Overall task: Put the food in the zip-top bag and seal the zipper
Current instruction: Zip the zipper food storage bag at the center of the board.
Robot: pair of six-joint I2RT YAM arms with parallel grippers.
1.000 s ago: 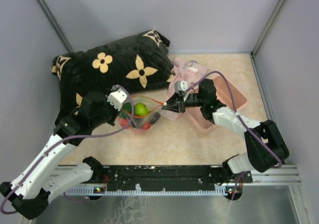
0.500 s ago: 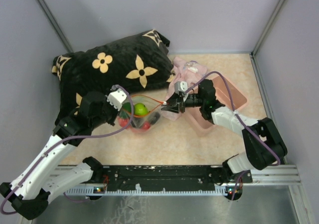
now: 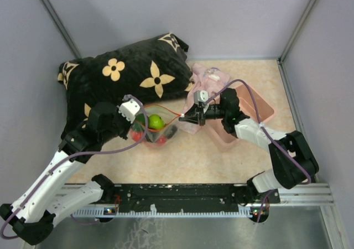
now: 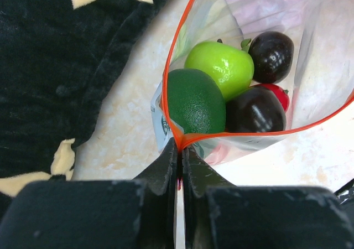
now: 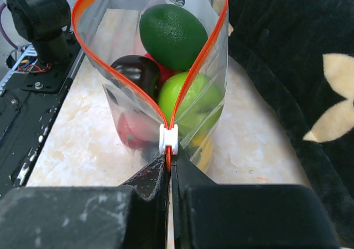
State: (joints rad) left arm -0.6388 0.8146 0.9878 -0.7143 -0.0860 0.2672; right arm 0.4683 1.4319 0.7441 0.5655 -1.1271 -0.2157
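Note:
The zip-top bag [image 3: 160, 133] stands on the table between my two grippers, its mouth spread open. Inside it lies the food: a lime green fruit [image 4: 221, 66], a dark green one [image 4: 194, 102], two dark brown ones [image 4: 271, 55] and a red one [image 4: 279, 92]. The orange-red zipper [image 4: 265, 131] rims the mouth. My left gripper [image 4: 180, 148] is shut on the zipper's left end. At the other end my right gripper [image 5: 170, 161] is shut on the strip just behind the white slider [image 5: 168, 139]. From above, the left gripper [image 3: 137, 130] and right gripper [image 3: 182, 116] flank the bag.
A black pillow [image 3: 121, 77] with tan flowers lies behind and left of the bag, close to it. A pink bin [image 3: 260, 108] sits under the right arm, with a pale pink cloth [image 3: 207, 77] at its far end. Grey walls enclose the table.

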